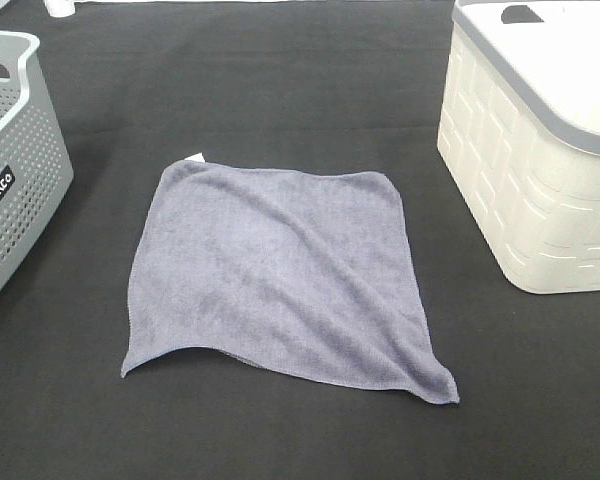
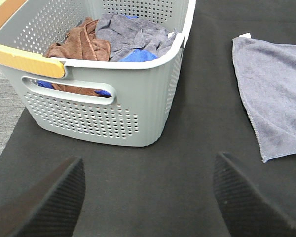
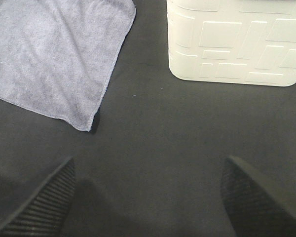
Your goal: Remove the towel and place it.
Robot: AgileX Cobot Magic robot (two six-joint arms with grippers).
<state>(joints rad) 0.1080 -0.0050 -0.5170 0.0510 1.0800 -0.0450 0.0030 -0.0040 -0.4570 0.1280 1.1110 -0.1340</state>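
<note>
The grey-lavender towel (image 1: 280, 280) lies spread flat on the black table cover (image 1: 300, 90) between the grey basket (image 1: 15, 150) and the white bin (image 1: 540, 150), while the left gripper (image 2: 148, 197) and right gripper (image 3: 148, 197) hover empty, fingers spread wide.

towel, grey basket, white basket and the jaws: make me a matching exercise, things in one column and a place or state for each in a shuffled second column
Things:
1. towel
2. grey basket
3. white basket
4. left gripper

Place or state:
A. holds brown, grey and blue cloths
B. jaws open above bare black covering
C. spread flat between the two baskets
D. on the right of the high view

Pairs: 1-C, 2-A, 3-D, 4-B
</note>
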